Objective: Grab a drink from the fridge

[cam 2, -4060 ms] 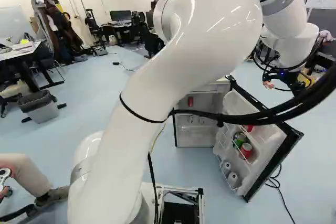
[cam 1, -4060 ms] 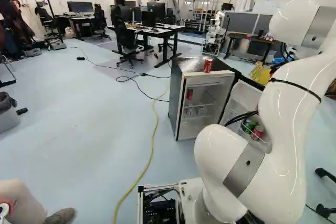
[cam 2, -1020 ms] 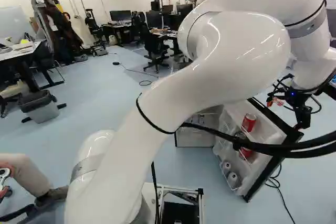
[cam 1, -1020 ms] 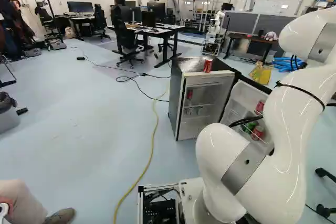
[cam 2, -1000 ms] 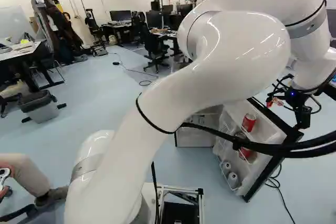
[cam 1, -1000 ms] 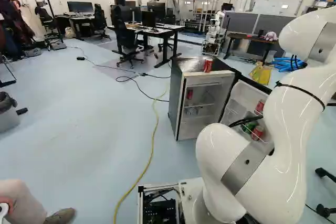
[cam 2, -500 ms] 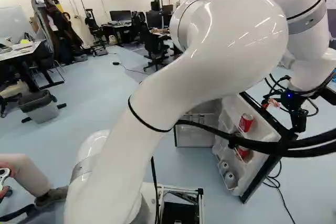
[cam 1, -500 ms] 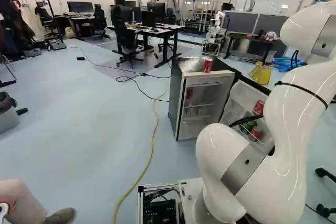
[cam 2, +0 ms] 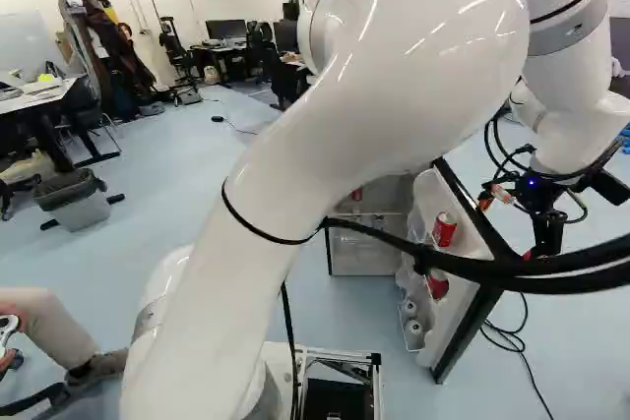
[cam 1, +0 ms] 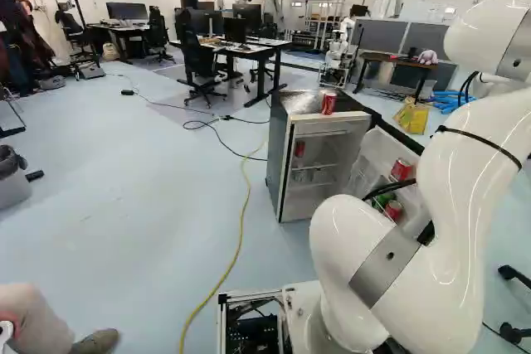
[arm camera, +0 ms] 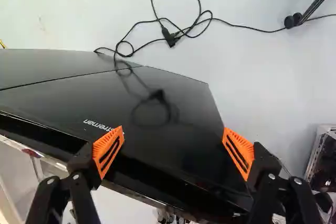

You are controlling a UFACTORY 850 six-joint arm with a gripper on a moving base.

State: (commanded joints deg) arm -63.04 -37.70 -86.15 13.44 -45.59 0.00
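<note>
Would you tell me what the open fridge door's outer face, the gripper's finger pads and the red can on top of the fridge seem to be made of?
Door's outer face: smooth, glossy black, possibly glass or lacquered panel; it mirrors the cable.
Finger pads: matte orange, ribbed and slotted, probably rubber or flexible plastic.
Red can: likely painted thin metal, judging by its drink-can shape.

In the left base view, a boxy black fridge (cam 1: 279, 155) stands on the pale-blue smooth floor (cam 1: 124, 205), with a red cylindrical metal can (cam 1: 328, 104) on top. Its open, white-lined plastic door (cam 1: 381, 149), at right, holds red cylindrical metal cans (cam 1: 401, 170). A thin yellow cable (cam 1: 241, 221) lies left.
</note>
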